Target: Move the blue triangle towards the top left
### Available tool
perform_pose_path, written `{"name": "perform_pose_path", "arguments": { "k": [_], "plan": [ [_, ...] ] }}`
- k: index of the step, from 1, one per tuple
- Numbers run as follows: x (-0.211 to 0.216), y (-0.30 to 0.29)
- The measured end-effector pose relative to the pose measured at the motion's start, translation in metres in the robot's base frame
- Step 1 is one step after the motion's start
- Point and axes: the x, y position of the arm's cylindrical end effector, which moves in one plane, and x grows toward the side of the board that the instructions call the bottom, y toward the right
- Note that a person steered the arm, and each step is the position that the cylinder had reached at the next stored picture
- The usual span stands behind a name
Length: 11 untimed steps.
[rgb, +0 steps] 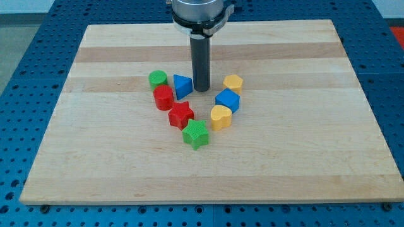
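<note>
The blue triangle [182,86] lies on the wooden board [284,151] just above the board's middle. My tip [201,89] stands right at the triangle's right side, touching or almost touching it. The rod comes down from the view's top. A green cylinder [158,79] sits to the triangle's left and a red cylinder [163,98] to its lower left, both close to it.
A red star [181,115] and a green star [196,134] lie below the triangle. To the tip's right are a yellow hexagon [233,83], a blue cube [228,100] and a yellow heart [220,117]. A blue pegged surface [25,75] surrounds the board.
</note>
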Motion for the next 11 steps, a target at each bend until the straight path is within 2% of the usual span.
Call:
{"name": "perform_pose_path", "arguments": {
  "k": [3, 9, 11],
  "plan": [
    [0.021, 0.001],
    [0.021, -0.034],
    [-0.024, -0.035]
  ]
}}
